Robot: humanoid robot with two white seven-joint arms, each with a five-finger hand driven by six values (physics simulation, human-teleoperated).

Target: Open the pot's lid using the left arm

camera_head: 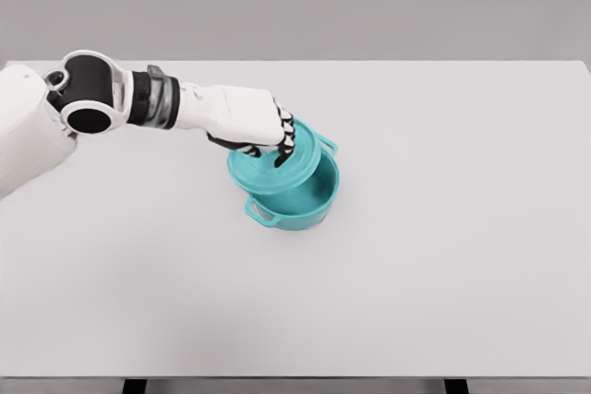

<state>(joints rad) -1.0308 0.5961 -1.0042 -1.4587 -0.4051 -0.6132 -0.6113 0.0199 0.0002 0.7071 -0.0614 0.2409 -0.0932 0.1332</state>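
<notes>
Left hand (249,126) curled over the top of the lid (275,165), fingers (284,143) wrapped down around what must be the knob at its centre, itself hidden beneath the palm. Clenched on the lid, then, not merely resting there. Arm reaching in from the left edge of the table (443,274), forearm roughly level, wrist bent slightly down toward the grasp.

Lid already off its seat: tilted, shifted toward the far-left side of the pot (300,202), near-right part of the opening exposed and the inside wall showing. Far edge apparently propped on or just above the rim; contact there not clear.

Pot upright, a little left of the table's middle and somewhat nearer the far edge than the near one. Two loop handles, one toward the near-left, one toward the far-right, so the handle line running diagonally across the table. Opening facing straight up.

Probably stiff, smooth and fairly light for this hand; glossy enough to slip if pinched at the rim. Best hold judged to be the central knob, where weight balances. Disc flat and round, no long axis; its face tipped up toward the far-left.

Right arm nowhere visible.
</notes>
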